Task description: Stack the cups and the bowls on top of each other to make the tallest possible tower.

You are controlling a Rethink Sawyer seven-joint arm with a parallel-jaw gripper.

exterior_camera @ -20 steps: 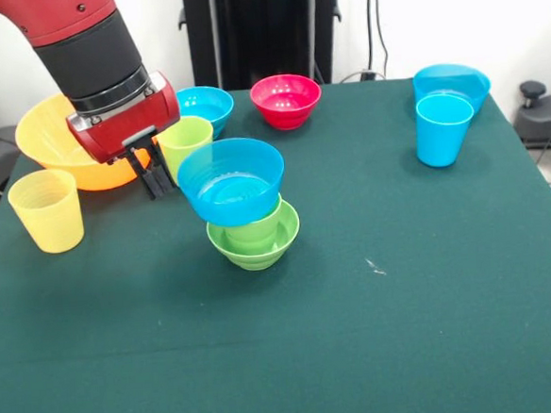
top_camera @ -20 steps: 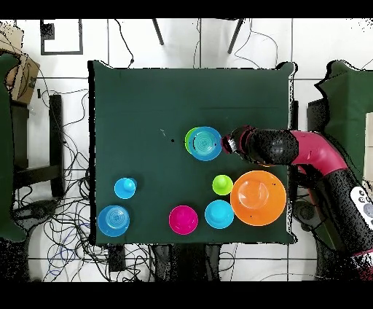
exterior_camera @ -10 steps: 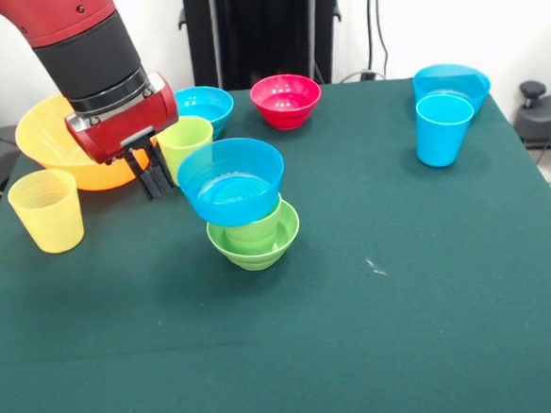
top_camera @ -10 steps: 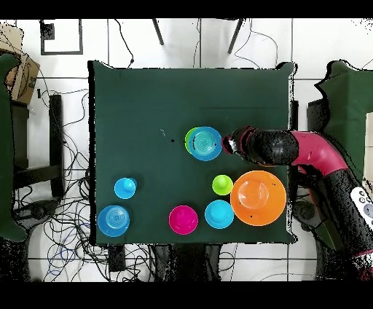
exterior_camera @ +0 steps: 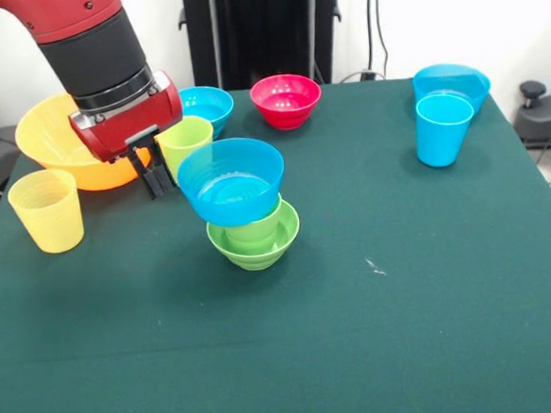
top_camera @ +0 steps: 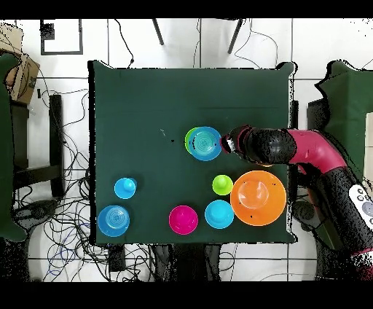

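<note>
**Tower three pieces high, blue bowl seated crooked on top**

A dark green cloth-covered table (exterior_camera: 432, 281) was seen, white wall behind it. The tower (exterior_camera: 246, 211) stood near the table's middle: a small green bowl (exterior_camera: 258, 250) as base, a green cup (exterior_camera: 258, 228) nested in it, a blue bowl (exterior_camera: 231, 179) set on top and tilted toward the arm's side. The gripper (exterior_camera: 158, 183) was held just beside the tower, apart from the blue bowl; its dark fingers looked pressed together with nothing pinched. A yellow-green cup (exterior_camera: 186, 144) was partly hidden behind it. A pale yellow cup (exterior_camera: 47, 210), a large orange bowl (exterior_camera: 48, 137), a second small blue bowl (exterior_camera: 207, 105) and a red bowl (exterior_camera: 286, 100) were scattered beyond. A sky blue cup (exterior_camera: 443, 129) and a wide blue bowl (exterior_camera: 451, 83) were close together at the other side.

The pieces were judged light, stiff, smooth plastic, likely slippery. A pinch over one rim wall was judged the best hold. The tilted bowl was judged easily knocked off.
</note>
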